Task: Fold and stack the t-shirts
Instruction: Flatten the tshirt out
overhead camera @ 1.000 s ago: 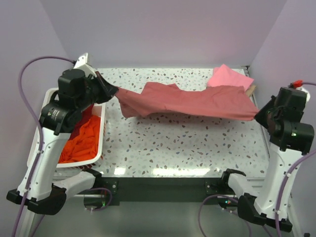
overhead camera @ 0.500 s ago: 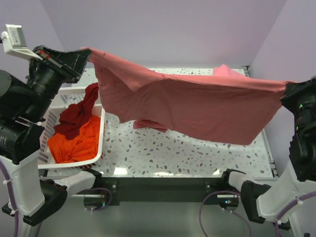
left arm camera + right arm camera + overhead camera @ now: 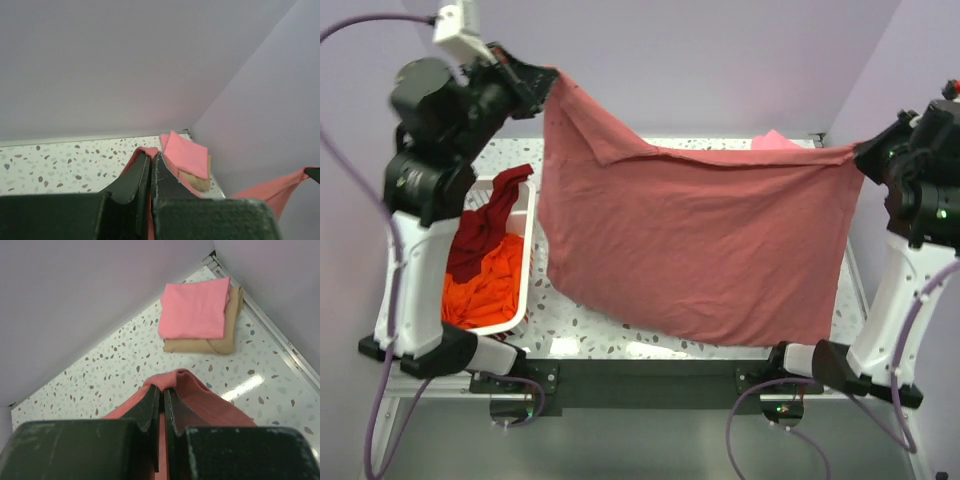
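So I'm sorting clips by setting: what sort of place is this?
Probably a lab robot cell, not a home: bare lilac walls box in a speckled table, two arms are bolted at its edge, and a white basket holds shirts.

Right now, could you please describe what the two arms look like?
The left arm and right arm have white links with black joints and bases, trailing purple cables. Their fingers are black, tapering wedges. A white box tops the left wrist.
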Tool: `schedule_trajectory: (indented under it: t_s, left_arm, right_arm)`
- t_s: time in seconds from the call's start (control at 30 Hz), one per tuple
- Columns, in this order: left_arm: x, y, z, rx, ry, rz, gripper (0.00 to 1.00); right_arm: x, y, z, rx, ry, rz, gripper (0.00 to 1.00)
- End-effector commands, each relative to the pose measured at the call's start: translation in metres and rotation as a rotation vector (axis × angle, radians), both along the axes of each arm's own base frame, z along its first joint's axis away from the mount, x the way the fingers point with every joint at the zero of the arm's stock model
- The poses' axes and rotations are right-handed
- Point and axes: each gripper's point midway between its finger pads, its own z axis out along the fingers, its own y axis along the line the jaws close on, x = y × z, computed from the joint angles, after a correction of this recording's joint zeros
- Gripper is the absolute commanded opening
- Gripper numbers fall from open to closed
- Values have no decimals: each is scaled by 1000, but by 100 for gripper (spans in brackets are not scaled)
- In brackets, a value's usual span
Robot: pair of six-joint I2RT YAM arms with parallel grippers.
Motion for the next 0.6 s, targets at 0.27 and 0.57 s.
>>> schedule_trajectory:
  t_s: [0.27,0.57]
  left_arm:
    - [75,-14,45,45,-226,46,0]
    - [1,21,120,-50,-481,118,0]
  right_arm:
    - [67,-4,56,32,-207,43,0]
    - [33,9,101,10,-340,71,0]
